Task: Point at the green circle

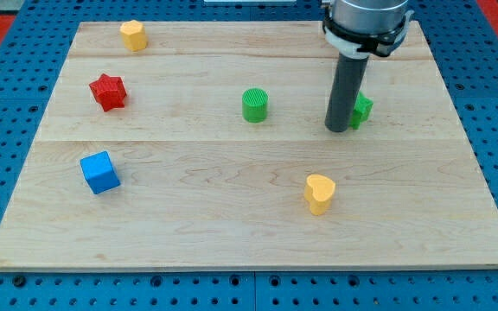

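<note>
Nearest the view's bottom, a yellow heart-shaped plastic block [319, 193] lay on the pale wooden board [232, 216], with a blue plastic cube [99, 171] off toward the view's left. Farther up, in the middle band, the green round plastic cylinder [255, 104] that the task names stood upright and alone, near the board's centre. It looked small, rigid and light, likely to skid on the smooth wood at the slightest nudge; there was nowhere to take hold of it and no need, since pointing calls only for stopping just short of its side. No claw existed to open or close: the arm ended in a dark straight rod, and my tip [338, 130] rested on the board to the cylinder's right, clearly apart from it, holding nothing. Just behind the rod a second green block [362, 108], shape partly hidden, sat close against it; contact could not be judged. Beyond, a red star-shaped block [107, 91] and a yellow block [132, 34] lay toward the view's top left.
</note>
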Controlling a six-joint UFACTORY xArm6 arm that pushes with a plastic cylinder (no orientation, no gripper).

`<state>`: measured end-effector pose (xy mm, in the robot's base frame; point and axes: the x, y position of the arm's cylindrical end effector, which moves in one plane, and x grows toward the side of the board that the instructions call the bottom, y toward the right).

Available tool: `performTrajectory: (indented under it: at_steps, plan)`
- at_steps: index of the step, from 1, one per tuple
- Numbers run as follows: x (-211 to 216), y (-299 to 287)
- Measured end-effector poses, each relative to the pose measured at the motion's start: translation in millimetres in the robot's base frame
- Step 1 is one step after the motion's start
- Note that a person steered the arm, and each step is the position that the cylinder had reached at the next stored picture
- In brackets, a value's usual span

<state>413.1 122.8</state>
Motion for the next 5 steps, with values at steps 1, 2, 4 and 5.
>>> performTrajectory:
  at_steps: [1, 2, 4, 5]
  plan:
    - [-18, 16]
    - [-19, 16]
    - [-19, -45]
    - [-55, -64]
